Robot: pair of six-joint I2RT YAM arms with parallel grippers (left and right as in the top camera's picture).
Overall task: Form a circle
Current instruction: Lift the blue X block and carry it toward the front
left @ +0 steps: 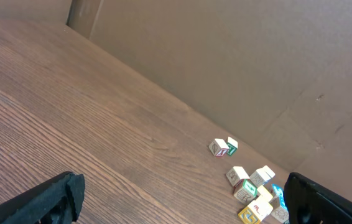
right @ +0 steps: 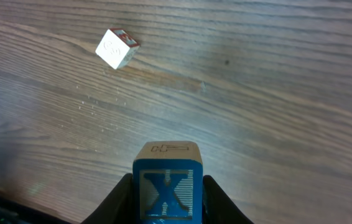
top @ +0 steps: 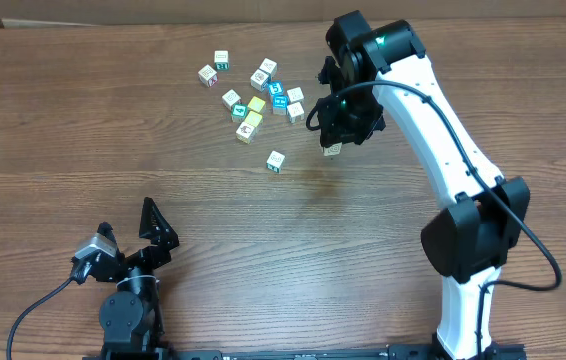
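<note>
My right gripper is shut on a cube with a bright blue face and a letter X, held above the wooden table. In the overhead view this gripper hangs right of the loose cubes, and the held cube peeks out below it. A lone white cube lies on the table ahead of it, seen from above as the lone white cube. My left gripper rests open at the near left with nothing between its fingers. No circle of cubes is in view.
A loose scatter of white, yellow and teal cubes lies at the table's far middle, with two more cubes to its left. The left wrist view shows that scatter near a cardboard wall.
</note>
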